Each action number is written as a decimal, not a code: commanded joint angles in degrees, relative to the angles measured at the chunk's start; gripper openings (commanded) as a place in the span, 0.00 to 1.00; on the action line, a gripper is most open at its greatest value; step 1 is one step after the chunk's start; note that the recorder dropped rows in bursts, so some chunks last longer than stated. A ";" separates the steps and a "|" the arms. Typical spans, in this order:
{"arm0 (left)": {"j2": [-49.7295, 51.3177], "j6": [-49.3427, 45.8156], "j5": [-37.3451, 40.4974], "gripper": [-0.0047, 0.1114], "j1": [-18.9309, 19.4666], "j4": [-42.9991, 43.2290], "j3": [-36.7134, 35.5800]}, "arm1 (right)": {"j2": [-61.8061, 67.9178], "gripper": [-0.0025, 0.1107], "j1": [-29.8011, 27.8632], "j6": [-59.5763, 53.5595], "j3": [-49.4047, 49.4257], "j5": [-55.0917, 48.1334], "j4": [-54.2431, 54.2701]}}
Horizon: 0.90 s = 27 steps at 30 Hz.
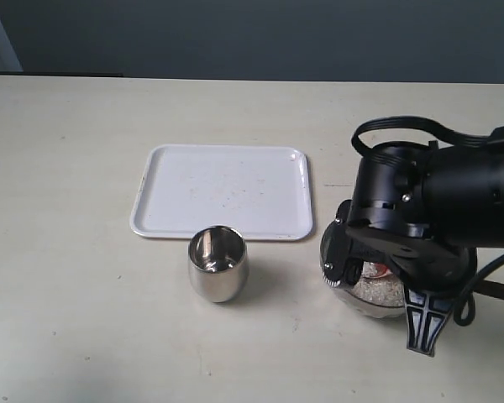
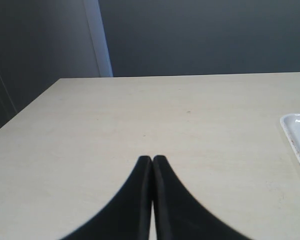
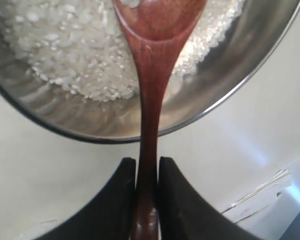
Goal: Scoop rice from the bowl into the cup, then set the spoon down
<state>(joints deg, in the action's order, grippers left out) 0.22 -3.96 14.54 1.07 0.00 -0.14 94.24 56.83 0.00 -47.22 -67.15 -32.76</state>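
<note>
Cup: small rounded steel tumbler, upright, mouth up, shiny inner wall showing. Stands near the middle of the scene, well left of the bowl

Bowl: wide, shiny steel, upright, at the near right

Rice: small white grains heaped over the bowl's floor, with bare steel wall around the heap

Spoon: reddish-brown glossy wood. Oval head lies on the rice with a few grains in it. Straight handle runs out over the bowl's rim and is pinched between the two fingers of the right gripper
</note>
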 commanded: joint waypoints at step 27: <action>-0.22 0.23 -0.82 0.04 -0.02 0.00 0.14 | -4.24 0.02 -3.68 0.00 -0.06 3.10 5.10</action>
<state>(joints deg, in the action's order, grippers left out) 0.22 -3.96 14.54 1.07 0.00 -0.14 90.54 53.90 0.00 -47.22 -63.63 -27.76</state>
